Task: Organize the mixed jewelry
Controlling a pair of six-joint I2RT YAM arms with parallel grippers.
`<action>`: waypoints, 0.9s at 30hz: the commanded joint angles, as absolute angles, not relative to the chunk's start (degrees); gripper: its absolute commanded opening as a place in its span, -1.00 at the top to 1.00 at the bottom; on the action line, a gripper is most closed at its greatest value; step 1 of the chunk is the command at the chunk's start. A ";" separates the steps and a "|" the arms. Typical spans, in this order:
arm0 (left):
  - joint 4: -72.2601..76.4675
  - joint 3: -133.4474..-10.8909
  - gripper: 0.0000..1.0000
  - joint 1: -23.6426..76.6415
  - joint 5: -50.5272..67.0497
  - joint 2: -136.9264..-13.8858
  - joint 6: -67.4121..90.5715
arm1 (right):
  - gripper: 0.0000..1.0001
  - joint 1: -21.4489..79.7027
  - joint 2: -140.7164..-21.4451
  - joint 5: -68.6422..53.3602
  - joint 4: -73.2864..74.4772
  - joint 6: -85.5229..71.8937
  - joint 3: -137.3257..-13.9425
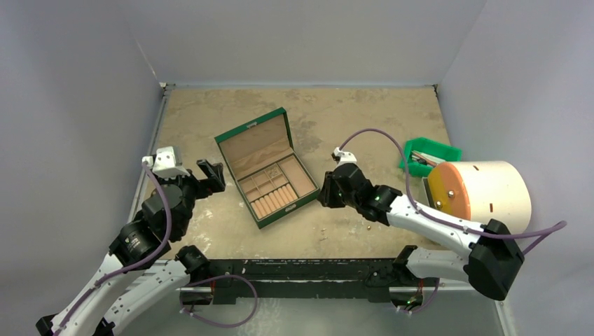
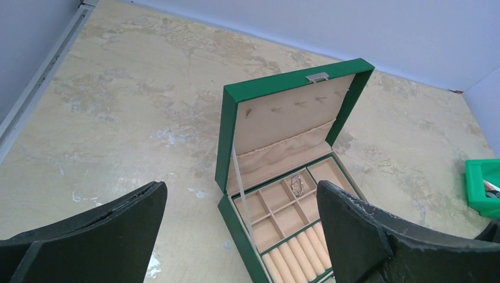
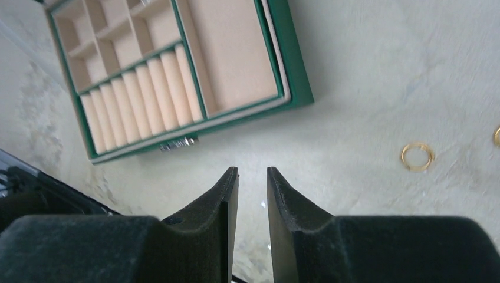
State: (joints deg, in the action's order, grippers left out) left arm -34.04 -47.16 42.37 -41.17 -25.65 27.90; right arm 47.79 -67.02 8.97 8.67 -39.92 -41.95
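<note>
The green box (image 1: 270,168) lies open in the middle of the table, with tan compartments and ring rolls. One sparkly silver piece (image 2: 298,184) lies in a small back compartment. A gold-coloured ring (image 3: 417,156) lies on the table right of the box, and a second one (image 3: 497,137) is cut off by the frame edge. From above, a tiny piece (image 1: 369,227) shows on the table near the right arm. My left gripper (image 1: 212,173) (image 2: 240,184) is open and empty, left of the box. My right gripper (image 1: 326,194) (image 3: 252,171) hovers off the box's front right corner, jaws a narrow gap apart, holding nothing.
A green bin (image 1: 431,155) with metal parts stands at the right, also in the left wrist view (image 2: 483,186). A large white cylinder with an orange face (image 1: 483,192) lies beside it. Grey walls close in three sides of the table.
</note>
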 commanded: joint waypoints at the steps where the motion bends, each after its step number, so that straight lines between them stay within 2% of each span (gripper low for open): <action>1: -32.61 -49.30 -0.97 41.76 -41.26 -26.57 27.87 | 0.46 50.32 -65.93 7.47 12.74 -44.11 -39.25; 11: -32.39 -49.18 -0.97 41.31 -40.28 -26.89 27.77 | 0.46 55.03 -68.75 11.20 16.61 -51.83 -35.10; 27: -32.39 -49.16 -0.97 41.34 -40.17 -26.33 27.77 | 0.49 56.60 -75.32 11.46 14.61 -53.69 -35.71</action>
State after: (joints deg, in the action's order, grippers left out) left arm -34.02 -47.16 41.63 -40.62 -26.61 27.90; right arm 56.25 -75.00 9.58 15.73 -52.12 -35.24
